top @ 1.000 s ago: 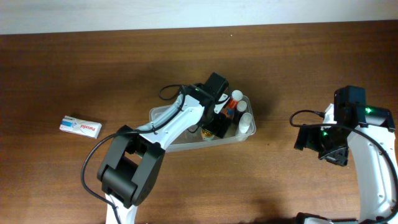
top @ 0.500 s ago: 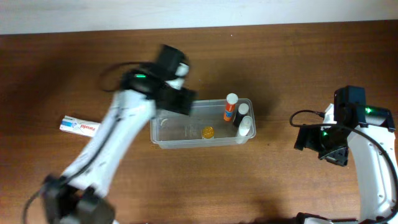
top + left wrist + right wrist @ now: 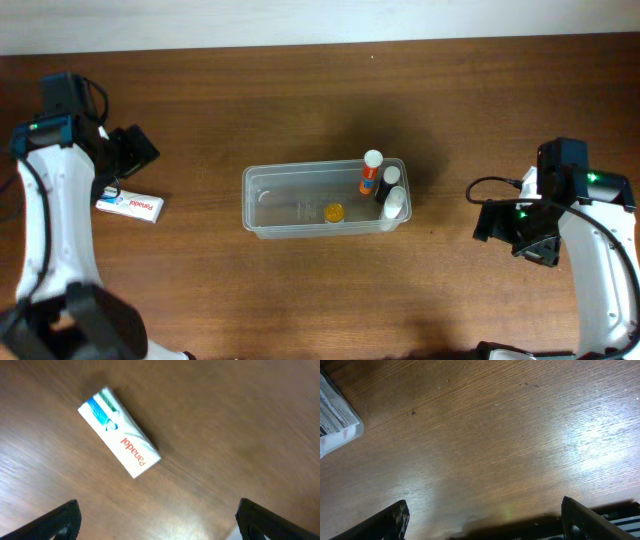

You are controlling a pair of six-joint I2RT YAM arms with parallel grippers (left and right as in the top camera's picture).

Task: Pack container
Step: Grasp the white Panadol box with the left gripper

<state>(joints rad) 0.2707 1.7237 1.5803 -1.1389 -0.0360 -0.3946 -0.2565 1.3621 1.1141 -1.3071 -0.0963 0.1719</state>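
Right gripper (image 3: 485,519): near-right part of the brown wooden table (image 3: 440,300); jaws released wide, nothing between them, bare wood below.
Container: clear rectangular plastic tub with rounded corners (image 3: 262,200), mid-table, long side parallel to the near edge, well apart from both grippers.
Contents: orange tube with white cap (image 3: 370,173), dark bottle with white cap (image 3: 390,181) and white bottle (image 3: 397,206), crowded at the right end; small yellow round item (image 3: 335,212) on the floor near the middle; left half bare.
Not packed: flat white cardboard Panadol box with blue-green end and red lettering (image 3: 120,440), lying near the left edge.
Left gripper (image 3: 160,519): just beyond the box toward the far edge; jaws spread wide, empty; box skewed to the jaw line.
Step (judged): box pickup, probably the last item.
Risk, grasp: skewed closure likely to spin or skid the box; hard squeeze likely to crush thin card.
Risk, drop-off: light tub apt to slide if clipped; crowded right end apt to topple, so the bare left half looks safer.
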